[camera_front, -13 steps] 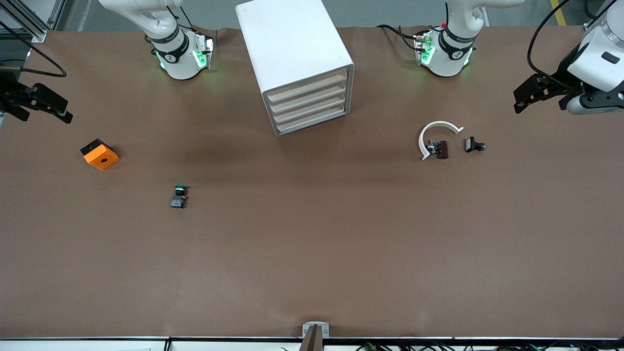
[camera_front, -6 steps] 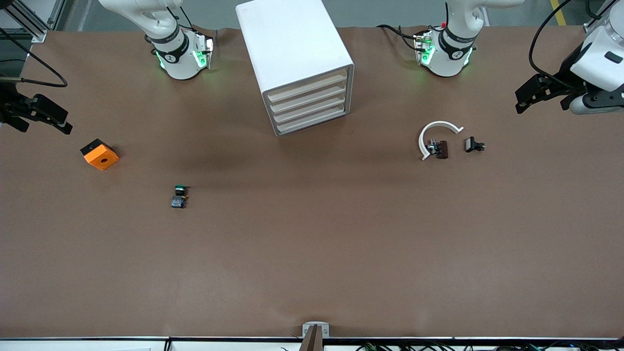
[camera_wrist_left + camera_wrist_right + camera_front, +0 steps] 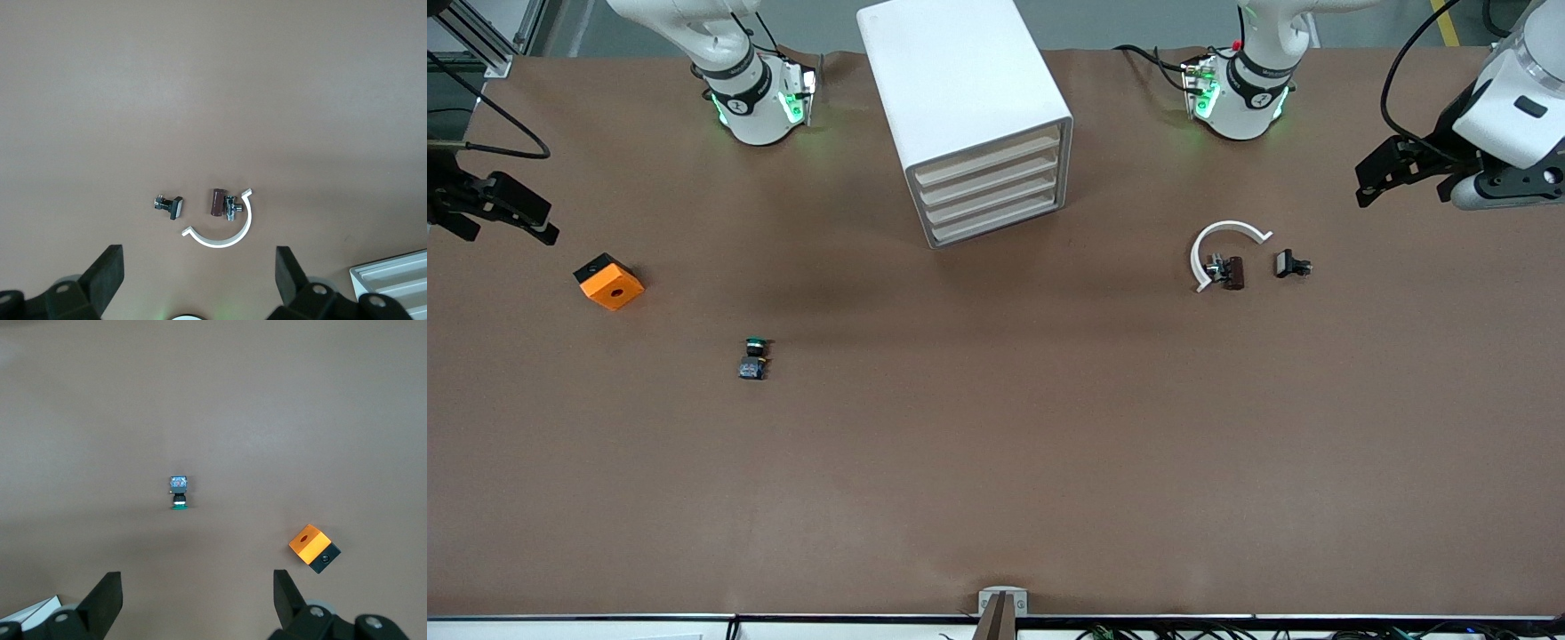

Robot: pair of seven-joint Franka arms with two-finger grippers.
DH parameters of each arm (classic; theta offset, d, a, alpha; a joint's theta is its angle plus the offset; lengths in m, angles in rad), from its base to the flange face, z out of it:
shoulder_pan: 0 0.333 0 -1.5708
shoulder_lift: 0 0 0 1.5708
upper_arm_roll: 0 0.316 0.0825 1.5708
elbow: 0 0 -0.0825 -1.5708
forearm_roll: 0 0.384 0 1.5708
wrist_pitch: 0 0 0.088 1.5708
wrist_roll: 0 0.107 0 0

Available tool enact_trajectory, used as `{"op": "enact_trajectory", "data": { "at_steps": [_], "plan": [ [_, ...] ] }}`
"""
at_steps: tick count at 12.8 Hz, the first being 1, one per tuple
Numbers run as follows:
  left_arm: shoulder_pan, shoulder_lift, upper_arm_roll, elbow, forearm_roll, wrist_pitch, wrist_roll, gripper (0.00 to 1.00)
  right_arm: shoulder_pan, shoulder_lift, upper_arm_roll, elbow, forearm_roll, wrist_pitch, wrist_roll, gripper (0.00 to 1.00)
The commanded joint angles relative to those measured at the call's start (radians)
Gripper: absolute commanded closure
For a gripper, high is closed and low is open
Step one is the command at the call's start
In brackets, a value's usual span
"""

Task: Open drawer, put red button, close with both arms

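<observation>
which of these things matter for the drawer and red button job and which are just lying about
For the job:
- drawers, all four shut
- left gripper and right gripper, open, waiting over the table's ends
- red button

Lying about:
- green button
- orange block
- white curved clip
- small black piece

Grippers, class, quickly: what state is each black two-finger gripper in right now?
Left gripper: open, holding nothing, over the brown table.
Right gripper: open, holding nothing.
</observation>
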Motion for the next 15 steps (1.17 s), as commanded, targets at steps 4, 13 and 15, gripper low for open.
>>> {"op": "enact_trajectory", "data": {
  "at_steps": [4, 13, 15],
  "plan": [
    [0.03, -0.017, -0.019, 0.007, -0.016, -0.025, 0.015, 0.0, -0.006, 0.011, 0.008, 0.023, -0.012, -0.004, -0.004, 0.0],
    [-0.045, 0.013, 0.063, 0.046, -0.014, -0.03, 0.017, 0.0, -0.006, 0.011, 0.008, 0.024, -0.014, -0.001, -0.004, 0.0],
    [-0.048, 0.032, 0.063, 0.069, -0.014, -0.037, 0.015, 0.0, -0.006, 0.011, 0.008, 0.024, -0.014, -0.001, -0.004, 0.0]
  ]
}}
